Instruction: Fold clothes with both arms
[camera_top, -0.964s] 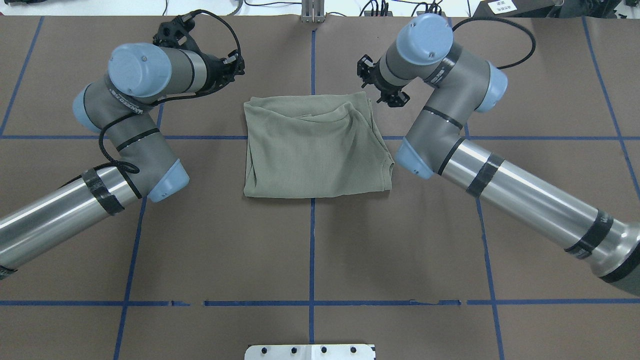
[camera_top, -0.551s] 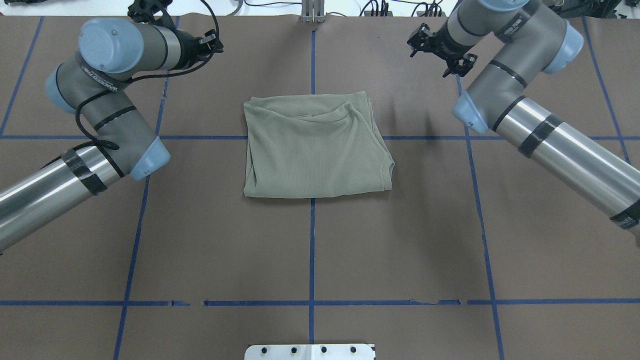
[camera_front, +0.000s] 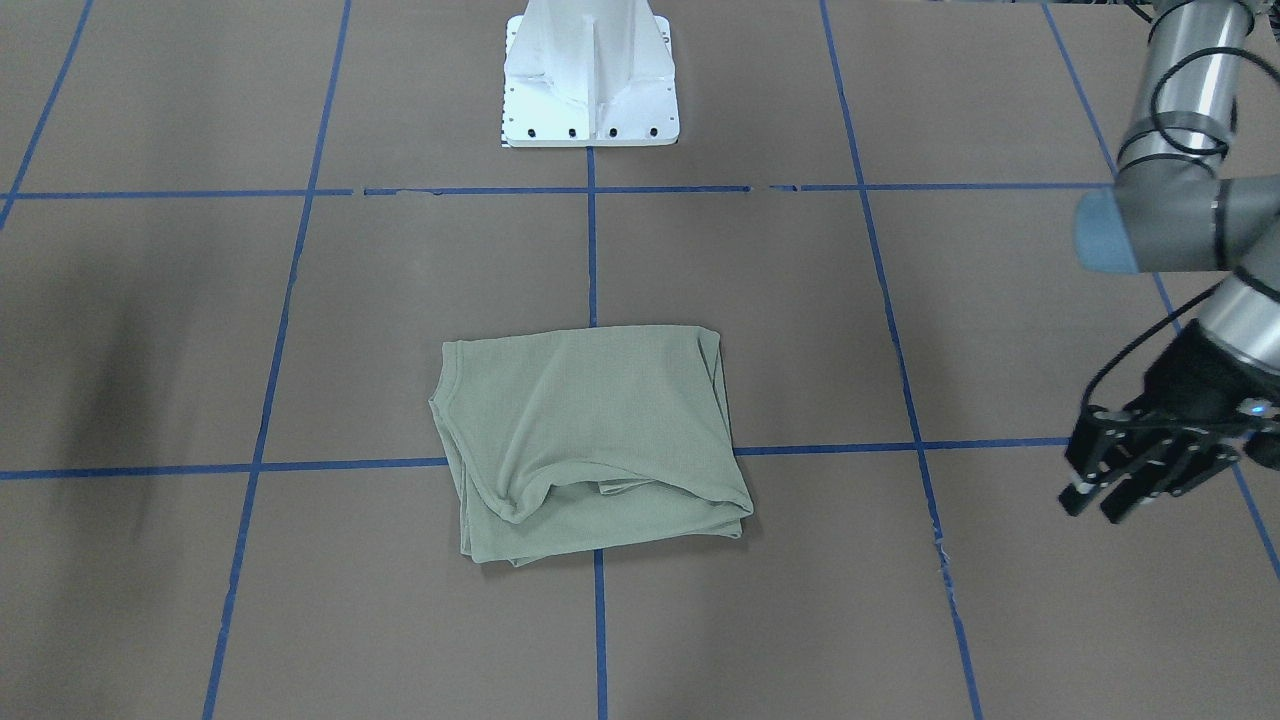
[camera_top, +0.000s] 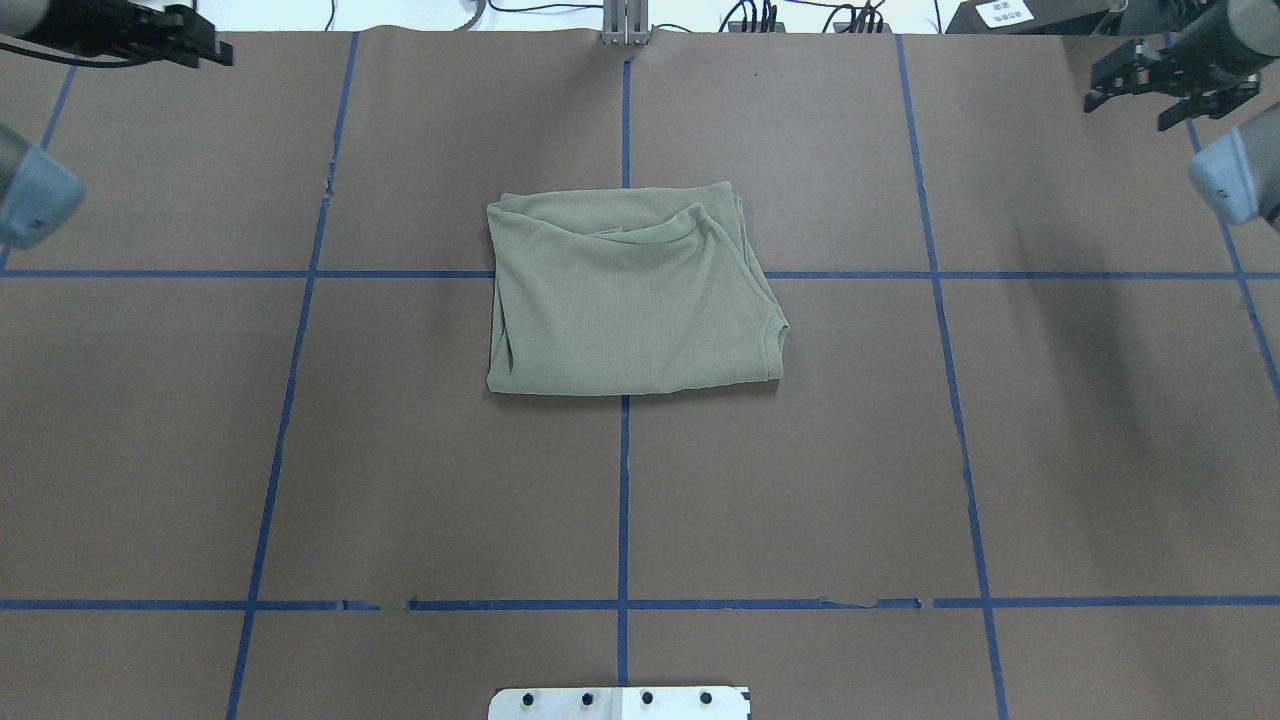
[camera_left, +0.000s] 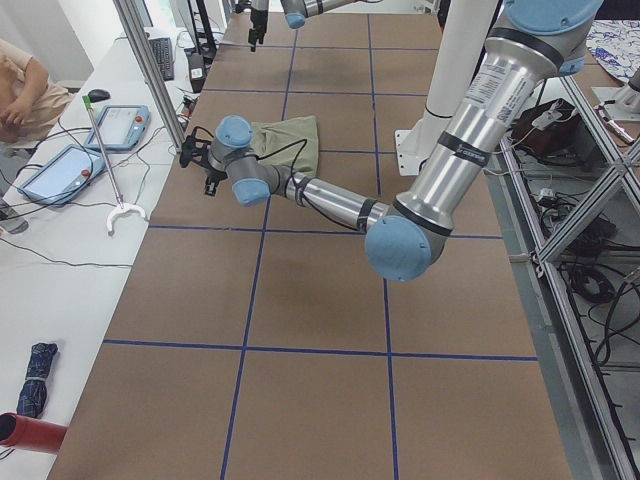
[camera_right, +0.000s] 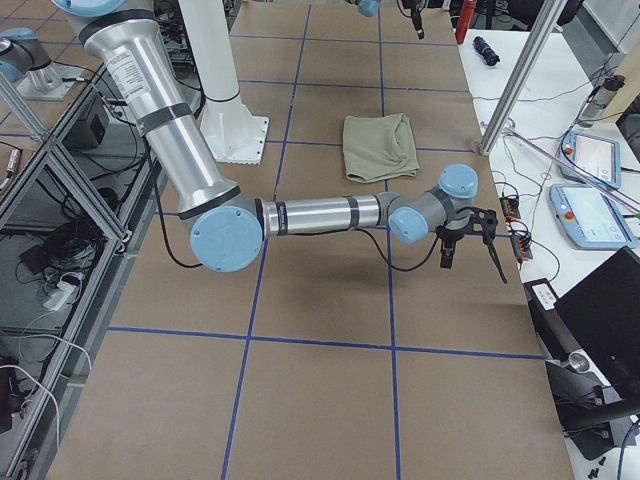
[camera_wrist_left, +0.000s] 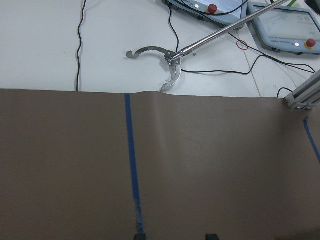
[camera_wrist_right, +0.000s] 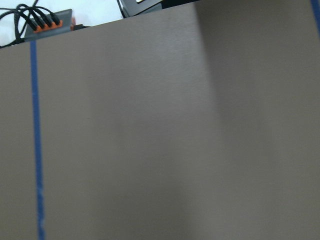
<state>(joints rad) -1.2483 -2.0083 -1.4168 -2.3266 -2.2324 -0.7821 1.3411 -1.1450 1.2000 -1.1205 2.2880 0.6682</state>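
Observation:
The clothes are one sage-green shirt (camera_top: 630, 300), lying folded into a rough rectangle at the middle of the brown table, also seen in the front view (camera_front: 590, 430). Nothing touches it. My left gripper (camera_top: 222, 50) hangs open and empty over the far left corner of the table; in the front view it (camera_front: 1095, 503) is low at the right edge. My right gripper (camera_top: 1125, 100) is open and empty near the far right corner. Both arms are well away from the shirt. The left wrist view shows bare mat (camera_wrist_left: 200, 165) and the white bench beyond it, with two fingertips apart at the bottom edge.
The white pedestal base (camera_front: 590, 80) stands at the near edge. Blue tape lines grid the mat. Beyond the far edge, a white bench holds a metal reacher tool (camera_wrist_left: 165, 60), tablets (camera_left: 60, 170) and cables. A seated person (camera_left: 25, 95) is beside that bench.
Both arms have swung outward from beside the shirt's far corners to the table's far left and far right corners. The shirt has not moved.

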